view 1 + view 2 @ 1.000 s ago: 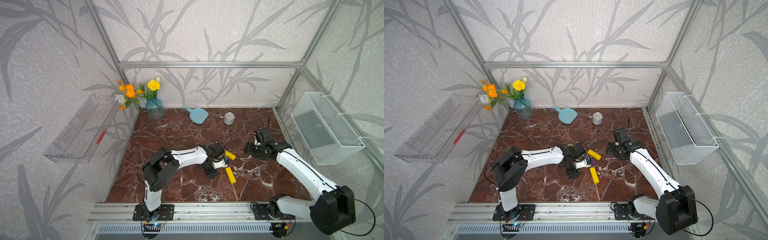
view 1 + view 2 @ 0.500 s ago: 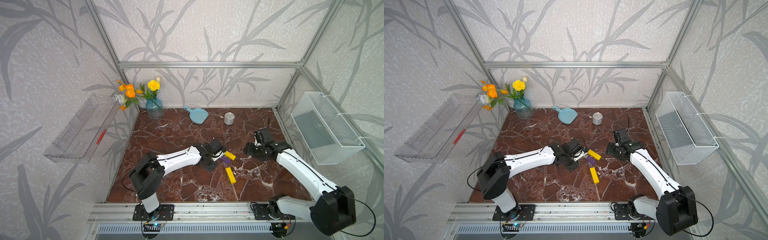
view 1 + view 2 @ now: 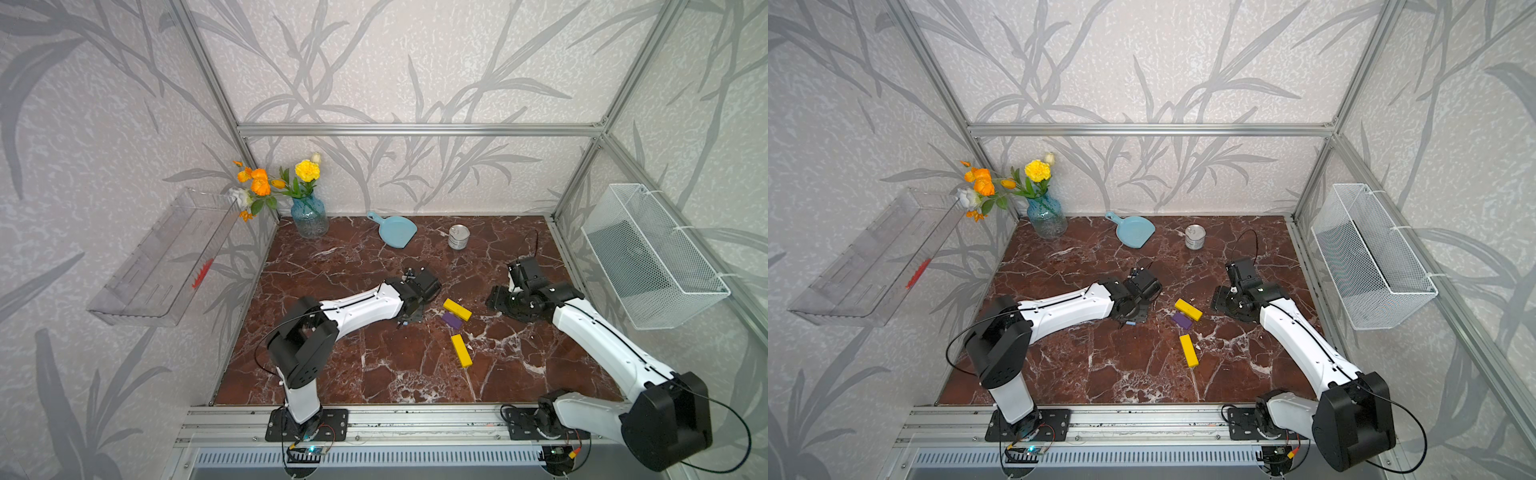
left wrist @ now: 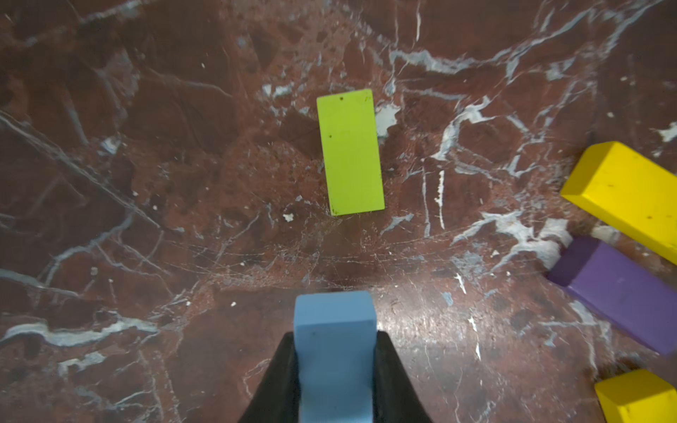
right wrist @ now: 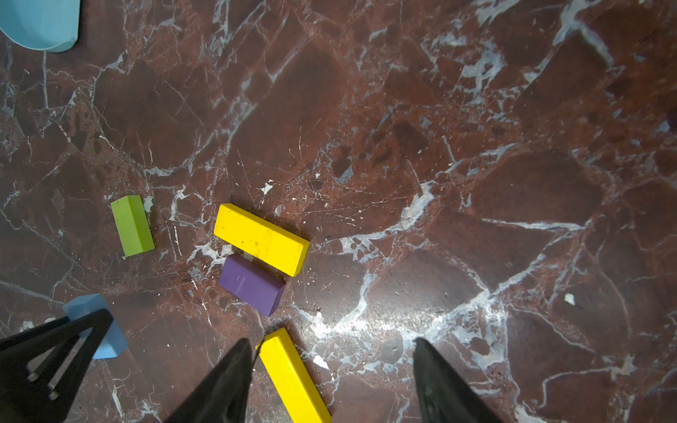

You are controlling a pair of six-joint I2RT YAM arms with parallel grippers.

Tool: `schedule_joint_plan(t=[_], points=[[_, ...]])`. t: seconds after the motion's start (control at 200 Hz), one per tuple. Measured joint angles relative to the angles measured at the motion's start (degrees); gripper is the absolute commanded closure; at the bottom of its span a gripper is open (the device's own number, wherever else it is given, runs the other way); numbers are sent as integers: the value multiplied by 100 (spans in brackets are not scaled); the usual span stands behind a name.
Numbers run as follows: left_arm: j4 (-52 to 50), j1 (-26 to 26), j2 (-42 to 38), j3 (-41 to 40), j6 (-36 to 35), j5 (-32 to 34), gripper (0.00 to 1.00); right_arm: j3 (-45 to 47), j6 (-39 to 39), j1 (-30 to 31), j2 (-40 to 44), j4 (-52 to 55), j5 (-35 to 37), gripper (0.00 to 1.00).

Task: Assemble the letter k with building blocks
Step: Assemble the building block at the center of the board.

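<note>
Where grey leaf-patterned walls (image 3: 415,62) and an aluminium frame (image 3: 415,129) enclose the cell, a red-brown, white-veined marble tabletop (image 3: 332,257) forms the floor. A wire basket (image 3: 648,257) hangs on the right wall and a clear shelf (image 3: 166,257) on the left. A flower vase (image 3: 309,216), dustpan (image 3: 397,230) and tin can (image 3: 459,237) line the far edge. Mid-table lie two yellow bars (image 3: 457,309), with the purple block (image 3: 452,321) just beside the far one. The green block (image 4: 350,152) lies alone to their left. The left gripper (image 4: 335,340) clamps the light blue block (image 4: 335,315), and the right gripper (image 5: 329,340) stands open and empty just right of the bars.
</note>
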State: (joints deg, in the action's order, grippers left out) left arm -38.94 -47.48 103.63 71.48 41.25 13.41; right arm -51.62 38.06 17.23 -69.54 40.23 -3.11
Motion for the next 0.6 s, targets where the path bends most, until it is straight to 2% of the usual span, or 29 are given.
schedule_joint_plan(t=[0.265, 0.6], points=[[199, 208, 435, 48, 332, -391, 100, 20, -2, 0, 68, 11, 0, 31], [393, 378, 651, 168, 326, -741, 100, 20, -7, 0, 61, 9, 0, 31]])
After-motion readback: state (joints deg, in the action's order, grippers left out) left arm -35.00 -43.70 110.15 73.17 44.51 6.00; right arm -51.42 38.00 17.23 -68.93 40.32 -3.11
